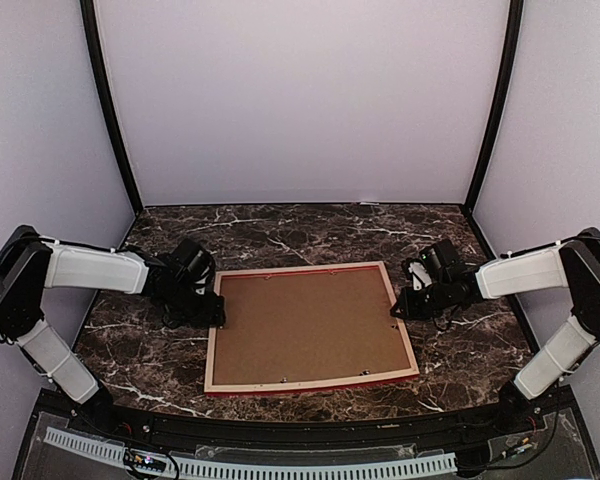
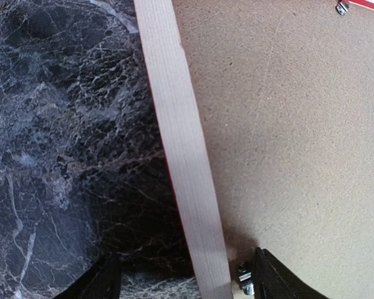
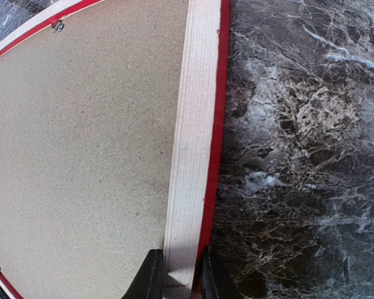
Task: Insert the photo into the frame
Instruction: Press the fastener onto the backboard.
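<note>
The frame (image 1: 311,380) lies back-up on the marble table, pale wood showing with a thin red edge. A brown backing board (image 1: 305,325) fills it. The photo is hidden. My left gripper (image 1: 212,306) is open astride the frame's left rail (image 2: 181,156), with one finger over the table and the other finger (image 2: 280,283) over the backing board (image 2: 287,124) beside a metal tab (image 2: 244,281). My right gripper (image 1: 400,306) is shut on the right rail (image 3: 193,124), one finger against each side (image 3: 179,273).
Small metal tabs sit along the frame's inner edges (image 3: 57,26). Dark marble tabletop (image 1: 460,345) surrounds the frame. Lilac walls (image 1: 300,100) close in the back and both sides. Both arm bases stand at the near corners.
</note>
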